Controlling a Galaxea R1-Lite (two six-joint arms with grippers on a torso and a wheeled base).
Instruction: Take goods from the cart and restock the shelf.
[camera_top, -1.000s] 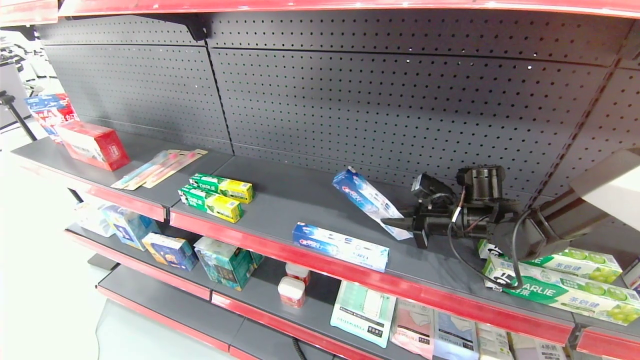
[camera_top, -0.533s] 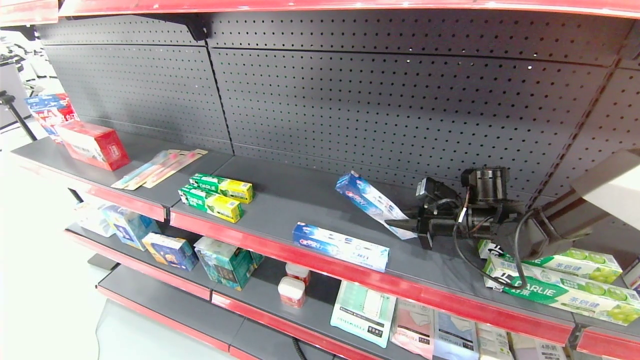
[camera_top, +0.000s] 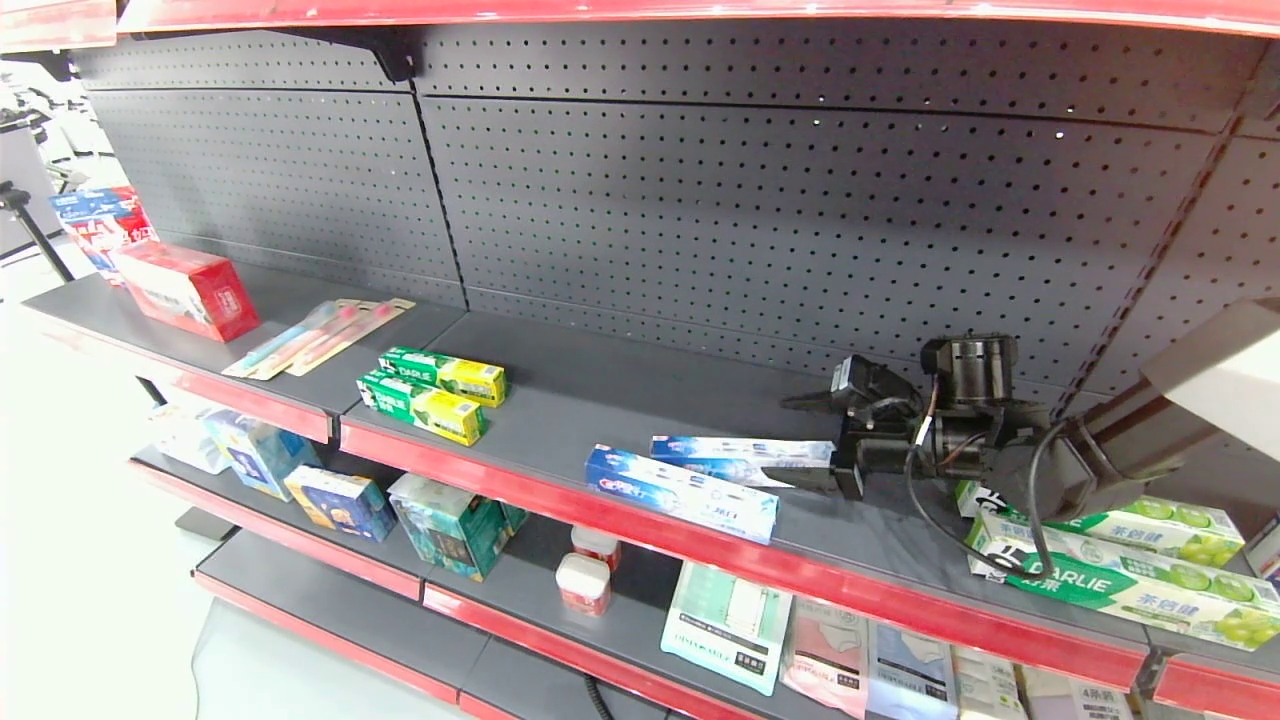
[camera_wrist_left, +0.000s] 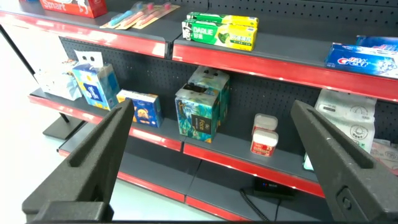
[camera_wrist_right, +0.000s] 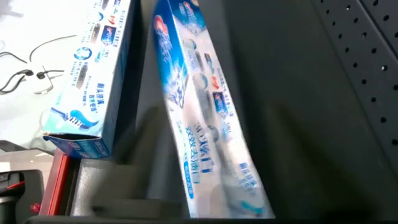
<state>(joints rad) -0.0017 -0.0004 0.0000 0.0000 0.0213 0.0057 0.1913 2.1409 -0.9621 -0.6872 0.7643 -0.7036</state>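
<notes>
A blue and white toothpaste box (camera_top: 735, 457) lies flat on the dark shelf (camera_top: 600, 385), just behind a second blue toothpaste box (camera_top: 680, 492) at the shelf's front edge. My right gripper (camera_top: 800, 440) hovers open at the released box's right end, one finger in front of it and one behind it, holding nothing. In the right wrist view the released box (camera_wrist_right: 205, 124) lies beside the front box (camera_wrist_right: 93, 74). My left gripper (camera_wrist_left: 211, 162) is open and holds nothing, down in front of the lower shelves.
Two green toothpaste boxes (camera_top: 430, 392) lie left of the blue ones, with toothbrush packs (camera_top: 320, 335) and a red box (camera_top: 185, 290) farther left. Long green boxes (camera_top: 1130, 570) lie under my right arm. Lower shelves carry several boxes (camera_wrist_left: 202, 109). The shelf's back is bare.
The right gripper has opened and let go of the blue toothpaste box, which went from tilted in the fingers to lying flat on the shelf behind the front box.
</notes>
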